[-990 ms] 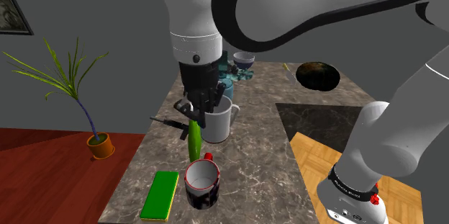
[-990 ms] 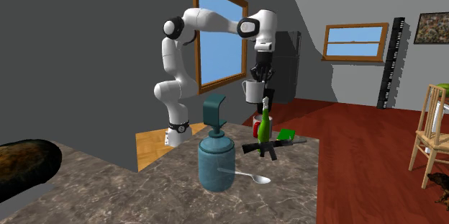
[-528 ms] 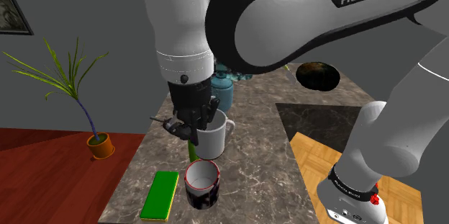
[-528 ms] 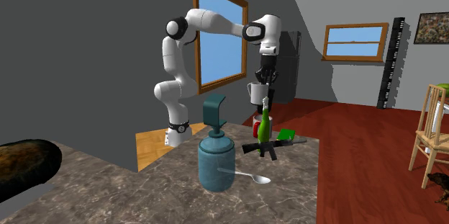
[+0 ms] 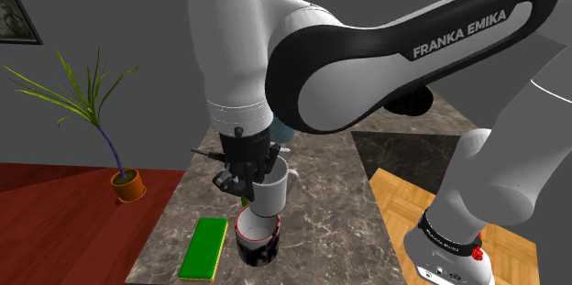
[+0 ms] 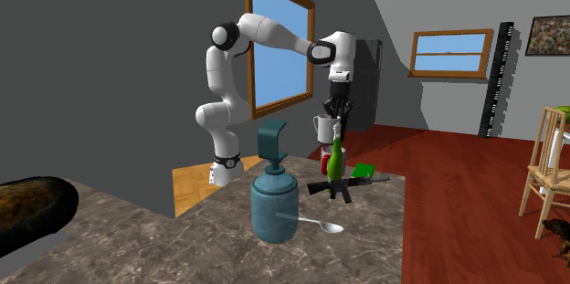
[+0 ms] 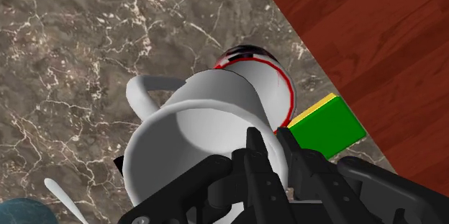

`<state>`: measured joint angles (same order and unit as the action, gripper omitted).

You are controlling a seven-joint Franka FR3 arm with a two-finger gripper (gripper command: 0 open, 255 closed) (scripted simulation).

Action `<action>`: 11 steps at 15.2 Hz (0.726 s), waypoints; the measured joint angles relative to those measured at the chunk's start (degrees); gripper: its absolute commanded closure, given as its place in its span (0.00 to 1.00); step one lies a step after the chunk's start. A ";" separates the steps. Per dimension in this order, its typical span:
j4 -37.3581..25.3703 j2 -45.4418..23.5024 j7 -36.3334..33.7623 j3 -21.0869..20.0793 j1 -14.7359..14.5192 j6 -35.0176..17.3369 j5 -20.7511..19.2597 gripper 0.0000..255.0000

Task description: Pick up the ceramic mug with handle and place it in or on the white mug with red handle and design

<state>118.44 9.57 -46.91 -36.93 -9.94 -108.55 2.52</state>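
Holding plain mug (image 5: 271, 188), hand (image 7: 268, 143) hangs over marbled countertop (image 5: 321, 202); red wood floor (image 5: 64, 224) beyond.

White Franka arm (image 5: 367, 45) arched forward, wrist pointing straight down. All-black two-finger hand (image 5: 246, 182) clamped on rim of plain white handled mug (image 5: 271, 188), one finger inside, one outside.
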 measured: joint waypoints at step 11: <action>3.49 -1.58 -0.94 -0.62 -0.04 -4.81 -0.84 1.00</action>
<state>121.93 8.00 -47.85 -37.55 -9.98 -113.36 1.69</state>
